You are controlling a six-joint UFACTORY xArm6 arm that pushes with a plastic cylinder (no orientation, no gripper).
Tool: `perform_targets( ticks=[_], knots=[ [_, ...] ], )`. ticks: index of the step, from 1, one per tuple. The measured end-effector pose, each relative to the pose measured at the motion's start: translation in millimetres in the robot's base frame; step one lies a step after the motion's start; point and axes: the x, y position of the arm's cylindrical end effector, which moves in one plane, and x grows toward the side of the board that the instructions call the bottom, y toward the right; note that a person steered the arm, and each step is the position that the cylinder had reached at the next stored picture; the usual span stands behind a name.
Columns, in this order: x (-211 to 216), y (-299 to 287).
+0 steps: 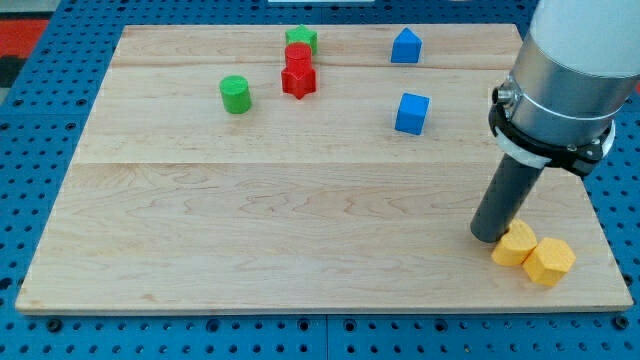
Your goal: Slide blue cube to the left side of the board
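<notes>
Pale wooden worktop [300,230] carries everything. My tip [488,237] touches a yellow block [515,244] at its four o'clock; no fingers here, just a rod. The blue cube [411,113] sits well apart, at its eleven o'clock.

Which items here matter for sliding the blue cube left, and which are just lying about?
Job: blue cube; my tip, well to the cube's lower right, beside the yellow blocks; board.

Lying about: blue house-shaped block; green cylinder; green block; red cylinder; red star; two yellow blocks.
</notes>
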Motion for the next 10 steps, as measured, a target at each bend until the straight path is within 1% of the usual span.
perform_targets(
  ticks=[1,3,4,5,7,9,10],
  knots=[
    [-40,0],
    [-136,0],
    [-158,-7],
    [-164,-23],
    [-165,-74],
    [-194,-125],
    [-186,-151]
  ],
)
